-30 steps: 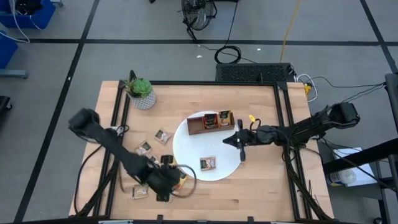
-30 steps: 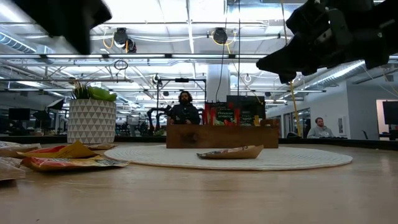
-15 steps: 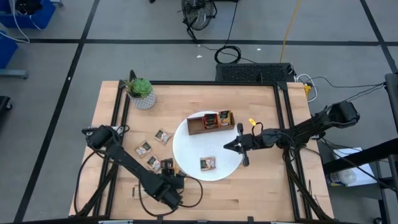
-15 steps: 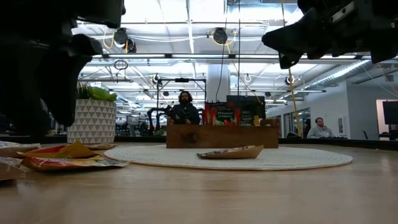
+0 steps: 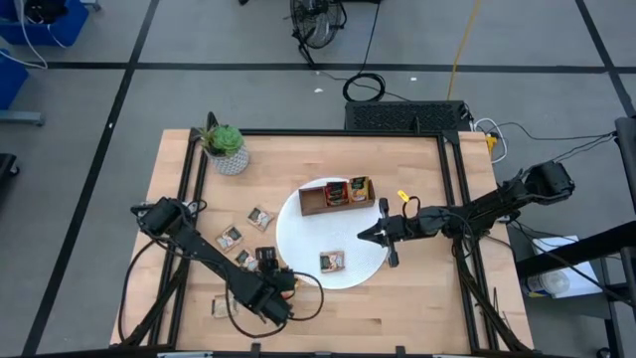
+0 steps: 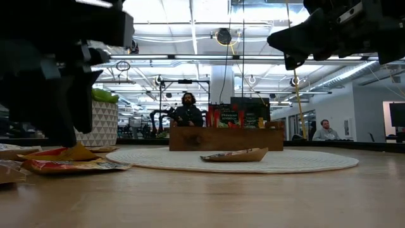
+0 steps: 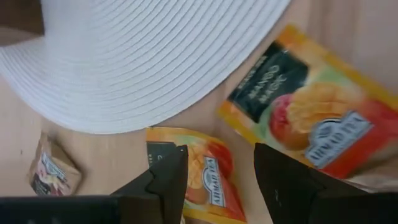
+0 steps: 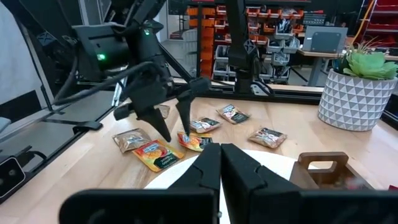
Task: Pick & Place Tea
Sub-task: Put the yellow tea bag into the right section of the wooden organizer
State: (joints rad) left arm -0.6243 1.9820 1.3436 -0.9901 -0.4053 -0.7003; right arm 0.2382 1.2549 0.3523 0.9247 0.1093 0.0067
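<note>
Left claw (image 7: pixel 214 180): about half open, holding nothing. It hangs low over the near left part of the desk (image 5: pixel 417 308), right above a small orange tea bag (image 7: pixel 199 180). A moment ago it was a bit nearer the desk's front edge; now it has moved up closer to the white plate (image 5: pixel 308 261).
Big orange tea bag (image 7: pixel 311 118): lies flat just beside the small one, close to the plate's edge.
Other tea bags on the desk: a few more lie to the left of the plate, like one (image 5: pixel 231 237) and another (image 5: pixel 260 218). One (image 5: pixel 223 307) lies near the front edge. They have not moved.
Tea bag on the plate (image 5: pixel 332 261): lies flat on the near part of the plate, same as before.
Wooden tray (image 5: pixel 323 202): sits at the far side of the plate, with tea bags standing in it.
Right claw (image 5: pixel 362 235): shut tight, holding nothing. It stays up over the right edge of the plate.
Plant pot (image 5: pixel 229 151): stands at the far left corner.
</note>
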